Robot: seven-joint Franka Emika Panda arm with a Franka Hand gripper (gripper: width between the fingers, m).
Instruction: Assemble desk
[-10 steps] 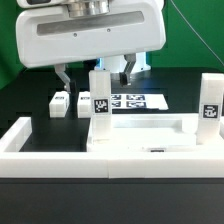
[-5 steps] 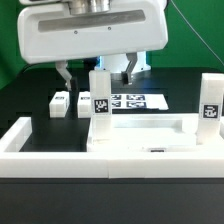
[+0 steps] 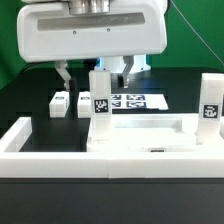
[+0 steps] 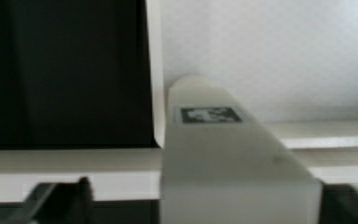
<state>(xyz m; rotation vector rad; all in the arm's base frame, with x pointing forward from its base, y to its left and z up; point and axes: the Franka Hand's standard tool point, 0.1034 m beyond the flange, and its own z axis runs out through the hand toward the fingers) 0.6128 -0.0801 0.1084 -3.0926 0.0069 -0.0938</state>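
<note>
The tabletop (image 3: 150,128) and the leg posts (image 3: 100,108) are seen as smooth white plastic with a matt finish, and a printed black-and-white tag (image 4: 206,115) of flat, paper-like look is borne by the nearest post. The bench (image 3: 30,100) is shown as dark and matt, and the marker board (image 3: 135,101) as a thin, flat, printed white sheet. The claw (image 3: 97,82) is carried under a glossy white plastic housing (image 3: 90,40), while its fingers (image 3: 64,76) appear dull grey, of a material that cannot be told.
</note>
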